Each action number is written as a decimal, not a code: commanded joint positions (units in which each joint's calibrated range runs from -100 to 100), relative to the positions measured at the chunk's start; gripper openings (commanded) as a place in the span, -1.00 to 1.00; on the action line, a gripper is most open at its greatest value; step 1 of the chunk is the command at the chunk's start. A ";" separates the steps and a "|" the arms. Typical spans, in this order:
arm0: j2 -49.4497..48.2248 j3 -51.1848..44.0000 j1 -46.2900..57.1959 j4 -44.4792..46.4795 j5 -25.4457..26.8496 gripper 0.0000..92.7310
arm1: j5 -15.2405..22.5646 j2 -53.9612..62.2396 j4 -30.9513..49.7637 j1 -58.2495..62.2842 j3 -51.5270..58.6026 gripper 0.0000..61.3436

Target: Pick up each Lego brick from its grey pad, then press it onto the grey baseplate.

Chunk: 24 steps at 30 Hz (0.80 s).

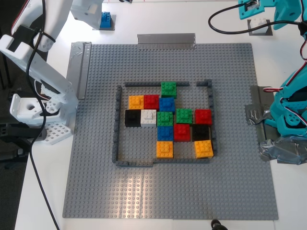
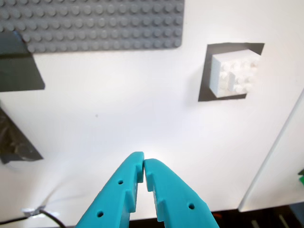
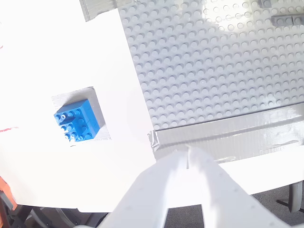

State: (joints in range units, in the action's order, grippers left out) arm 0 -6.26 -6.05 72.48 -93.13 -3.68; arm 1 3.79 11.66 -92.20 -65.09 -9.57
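Right now neither brick is being carried: both are sitting on their pads at the far corners of the white counter (image 1: 158, 19), beyond the baseplate. My first hand (image 2: 144, 164), a teal plastic pincer, is hovering with its tips pinched together and nothing between them, well short of the small white studded Lego brick (image 2: 235, 73). That brick is resting squarely on its flat dark-grey square pad (image 2: 205, 71), which is only slightly larger than the brick, presumably so that the pick-up spot is marked and repeatable. My second hand (image 3: 189, 156), of white plastic, is likewise clenched on nothing, hanging over the counter beside a shiny silver tape strip (image 3: 228, 135) that seems to be pinning the plate's edge down against pressing forces. The small glossy blue Lego brick (image 3: 76, 121) is lying on its own grey pad (image 3: 97, 102), apart from that hand.

In the exterior view the very large square grey studded baseplate (image 1: 144, 191) is filling the middle of the counter, with a low dark-grey brick frame (image 1: 117, 124) fencing a cluster of green, orange, red, blue, black and white bricks (image 1: 170, 122). The frame appears to be bounding the build area. Free studs inside it, near the exterior view's left, look like the likely places for pressing the two waiting bricks.
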 commanded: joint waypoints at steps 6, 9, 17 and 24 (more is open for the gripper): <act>-2.84 10.61 2.06 9.65 2.98 -1.00 | -0.69 6.80 6.84 10.07 22.53 -0.99; -2.84 10.61 2.06 9.65 2.93 -1.00 | -0.73 6.80 6.84 9.99 22.53 -0.99; -2.93 6.00 2.06 9.57 2.73 -1.00 | -0.49 6.88 7.17 9.99 22.35 -0.99; -2.84 0.95 1.55 9.08 2.68 -1.00 | 0.44 6.11 7.74 9.70 18.02 -0.99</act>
State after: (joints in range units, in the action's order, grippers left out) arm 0 -7.10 -2.24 74.10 -84.09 -0.97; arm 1 3.64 15.20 -84.71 -55.45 13.54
